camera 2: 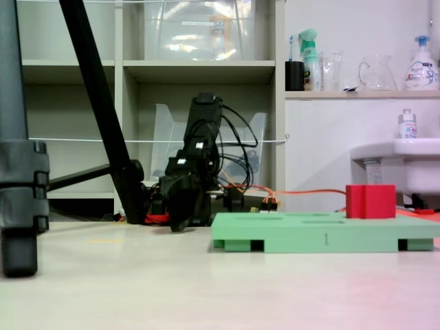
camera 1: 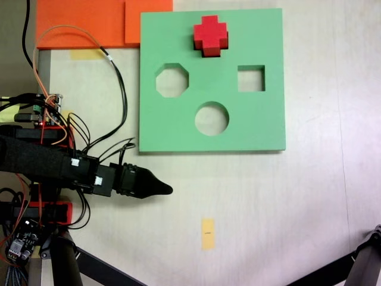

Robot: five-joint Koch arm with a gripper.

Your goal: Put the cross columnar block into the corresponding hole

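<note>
1. The cross columnar block point(camera 1: 210, 36) lies well apart from the gripper point(camera 1: 166, 189): in the top-down fixed view it is up and a little to the right of the fingers, across most of the green board point(camera 1: 262, 128).
2. The block stands on the far part of the board, upright on its plus-shaped end. In the low fixed view it rises above the board's top face point(camera 2: 370, 201), so it looks at most partly seated; whether the corresponding hole lies directly under it cannot be told, since no plus-shaped cutout shows elsewhere on the board.
3. The block has no clear long axis from above; its four arms run square to the board's edges.
4. Between the fingers and the block lie three other cutouts: the octagonal hole point(camera 1: 172, 81), the round hole point(camera 1: 212, 118) and the square hole point(camera 1: 251, 78).
5. The fingers taper to a single dark point over the bare bench point(camera 1: 268, 208), just off the board's near-left corner. Only one tip shows, and they are mostly closed. They hold nothing and touch neither block nor board.
6. Judged from this, any coming move calls for a long reach up and across the board to the block.
</note>
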